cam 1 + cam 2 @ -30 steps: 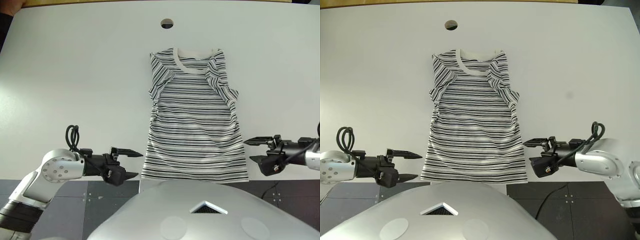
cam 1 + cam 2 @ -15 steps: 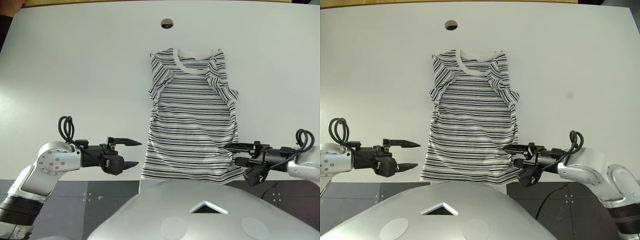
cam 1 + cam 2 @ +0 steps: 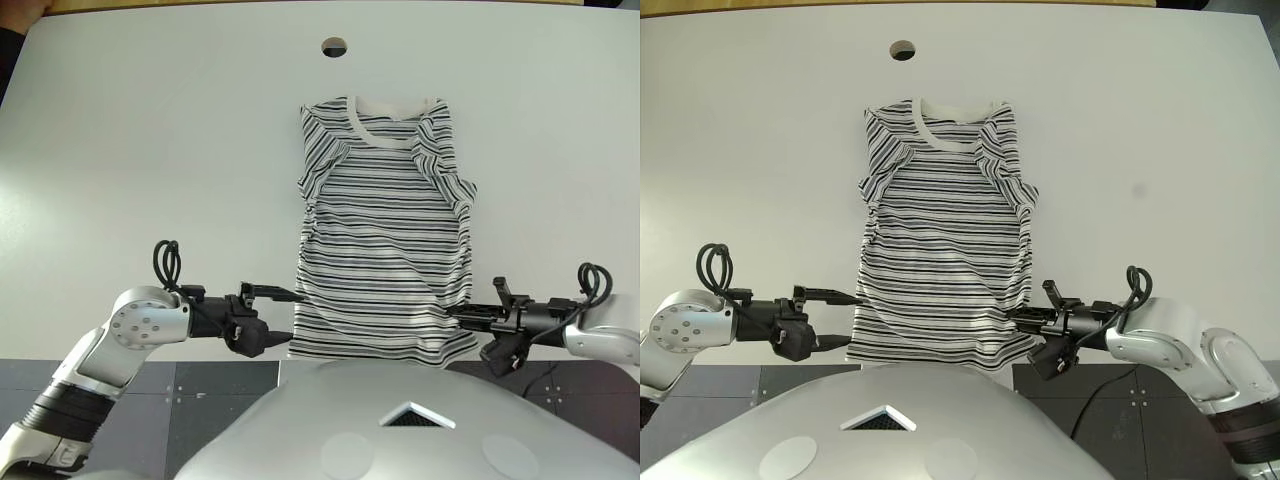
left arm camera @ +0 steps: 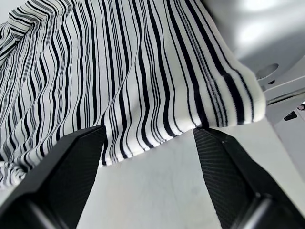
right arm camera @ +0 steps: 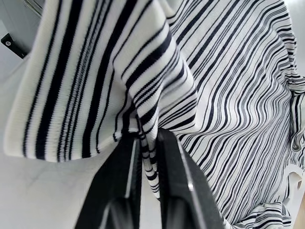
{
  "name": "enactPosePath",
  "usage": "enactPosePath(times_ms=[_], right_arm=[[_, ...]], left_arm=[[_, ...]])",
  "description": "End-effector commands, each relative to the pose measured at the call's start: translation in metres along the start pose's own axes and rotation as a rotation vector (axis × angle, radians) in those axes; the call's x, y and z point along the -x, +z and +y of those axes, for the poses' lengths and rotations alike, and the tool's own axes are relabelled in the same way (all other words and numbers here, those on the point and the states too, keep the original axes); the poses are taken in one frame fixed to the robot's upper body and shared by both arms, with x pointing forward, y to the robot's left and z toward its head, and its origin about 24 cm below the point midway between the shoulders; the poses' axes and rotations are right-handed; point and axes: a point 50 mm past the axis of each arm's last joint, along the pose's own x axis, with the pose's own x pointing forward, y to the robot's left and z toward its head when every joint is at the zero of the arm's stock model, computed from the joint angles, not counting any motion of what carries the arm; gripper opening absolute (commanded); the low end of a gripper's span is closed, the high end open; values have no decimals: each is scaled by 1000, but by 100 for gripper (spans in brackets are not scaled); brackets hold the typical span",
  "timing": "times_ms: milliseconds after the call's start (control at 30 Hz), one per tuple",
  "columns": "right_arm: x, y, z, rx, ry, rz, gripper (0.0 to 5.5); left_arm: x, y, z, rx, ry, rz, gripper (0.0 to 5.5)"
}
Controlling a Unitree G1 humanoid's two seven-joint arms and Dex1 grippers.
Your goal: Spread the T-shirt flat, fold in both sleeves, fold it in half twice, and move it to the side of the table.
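1. Left arm. The left end effector (image 3: 285, 317) sits low over the white, flat surface (image 3: 150, 150) near its front edge, pointing inward toward your right. Its two black fingers are spread apart and hold nothing. In the left wrist view the shirt's left side edge lies just ahead of the fingertips, across the gap's width. You cannot tell from these views whether the pads touch cloth.

2. Work item. The black-and-white striped T-shirt (image 3: 385, 230) lies on the surface between the two arms. Its long axis runs straight away from you, with the white collar at the far end and the hem at the near edge. Both sleeves are already folded onto the body.

3. Right arm. The right end effector (image 3: 455, 312) points inward toward your left, mirroring the left arm. Its fingers are clenched on the shirt's right side edge, and the right wrist view shows striped fabric bunched and pinched between them.

4. Governing relation. Each side edge of the shirt lies at its own arm's fingertips, but only the right one is gripped. The likely next step is the first half-fold, hem toward collar along the long axis. In that case the left side needs a secure grasp first, or the hem will probably travel unevenly.
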Motion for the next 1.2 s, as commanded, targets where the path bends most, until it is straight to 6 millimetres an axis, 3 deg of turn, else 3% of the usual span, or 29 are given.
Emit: enactPosePath(times_ms=[33, 333, 533, 700, 800, 933, 1000, 1100, 1200], right_arm=[[2, -7, 1, -15, 9, 29, 10], [-2, -11, 7, -51, -15, 16, 10], [1, -3, 8, -191, -30, -45, 10], [19, 3, 1, -418, 26, -117, 10], [29, 7, -9, -513, 27, -171, 10], [38, 8, -32, -596, -84, -262, 10], [40, 5, -42, -624, -158, -278, 10], [39, -9, -55, -701, -270, -240, 10], [38, -20, -69, -746, -370, -219, 10]], left_arm=[[-4, -5, -3, 16, -32, 22, 294], [-12, -12, -6, 78, -76, 41, 128], [-9, -18, -19, 154, -158, 72, 12], [3, -25, -35, 295, -263, 108, 12], [12, -18, -36, 377, -274, 48, 12], [21, -5, -18, 452, -176, -81, 12], [22, -4, -2, 481, -62, -124, 12], [21, -16, 38, 538, 233, -110, 12], [21, -20, 62, 603, 375, -138, 12]])
